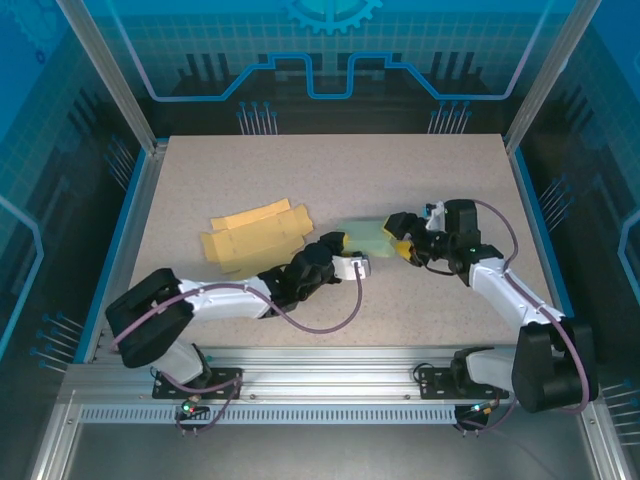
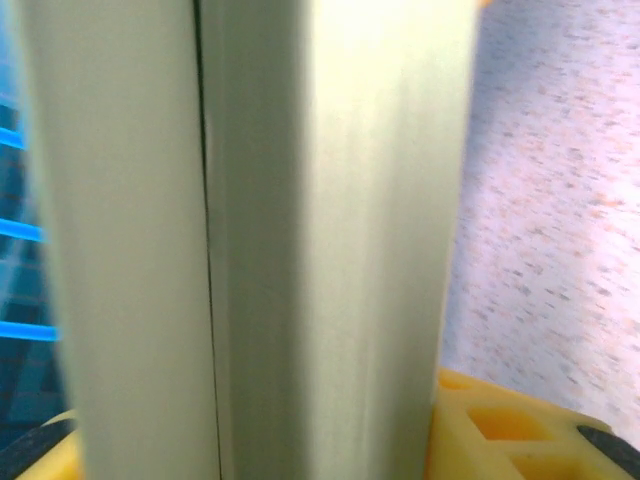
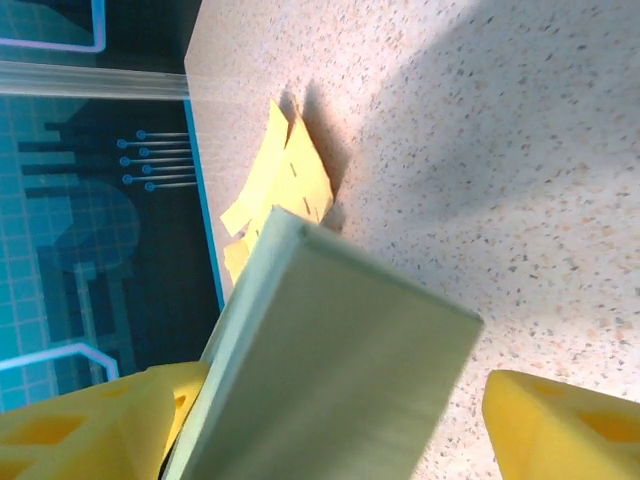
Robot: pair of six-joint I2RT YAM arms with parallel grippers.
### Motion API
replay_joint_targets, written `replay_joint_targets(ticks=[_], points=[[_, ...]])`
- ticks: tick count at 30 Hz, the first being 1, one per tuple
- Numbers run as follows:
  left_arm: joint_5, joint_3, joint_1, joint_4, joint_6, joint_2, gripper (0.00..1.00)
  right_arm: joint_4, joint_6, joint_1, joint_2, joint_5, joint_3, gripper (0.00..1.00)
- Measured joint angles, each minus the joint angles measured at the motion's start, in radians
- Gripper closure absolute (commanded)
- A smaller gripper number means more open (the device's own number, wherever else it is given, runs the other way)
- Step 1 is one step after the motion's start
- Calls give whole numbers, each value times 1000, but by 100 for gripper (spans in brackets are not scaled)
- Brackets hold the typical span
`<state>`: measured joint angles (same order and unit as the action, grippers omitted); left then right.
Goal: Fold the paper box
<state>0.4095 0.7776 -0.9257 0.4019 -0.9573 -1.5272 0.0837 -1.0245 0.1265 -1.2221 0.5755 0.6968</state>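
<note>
The paper box point(image 1: 368, 238) is a pale green folded box held just above the table's middle, between both arms. My left gripper point(image 1: 350, 246) grips its left end; in the left wrist view the box point(image 2: 300, 240) fills the space between the yellow fingers point(image 2: 500, 430), which press on its sides. My right gripper point(image 1: 403, 247) is at the box's right end. In the right wrist view the box point(image 3: 330, 370) lies against the left finger, while the right finger point(image 3: 560, 420) stands apart from it with bare table between them.
Flat yellow unfolded box sheets point(image 1: 255, 235) lie on the table left of centre, close beside the left arm; they also show in the right wrist view as yellow sheets point(image 3: 285, 180) beyond the box. The speckled table point(image 1: 330, 170) is ringed by blue rails and frame posts.
</note>
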Motion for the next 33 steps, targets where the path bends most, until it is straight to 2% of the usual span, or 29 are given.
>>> replay_joint_targets(ticks=[6, 9, 12, 17, 22, 28, 33], points=[[-132, 161, 41, -469, 121, 79, 53, 101, 85, -41, 21, -47, 38, 12], [-196, 216, 57, -639, 162, 75, 54, 145, 130, -44, 39, -71, 46, 12], [-257, 245, 64, -740, 184, 47, 54, 179, 176, -44, 42, -89, 51, 14], [-378, 278, 93, -827, 204, -37, 51, 274, 272, -44, 42, -113, 86, 21], [-463, 325, 142, -850, 210, -92, 48, 371, 410, -20, 85, -176, 146, 33], [-509, 363, 164, -846, 226, -146, 41, 487, 543, 77, 179, -272, 201, 43], [-516, 365, 175, -835, 228, -159, 36, 544, 607, 143, 198, -326, 208, 48]])
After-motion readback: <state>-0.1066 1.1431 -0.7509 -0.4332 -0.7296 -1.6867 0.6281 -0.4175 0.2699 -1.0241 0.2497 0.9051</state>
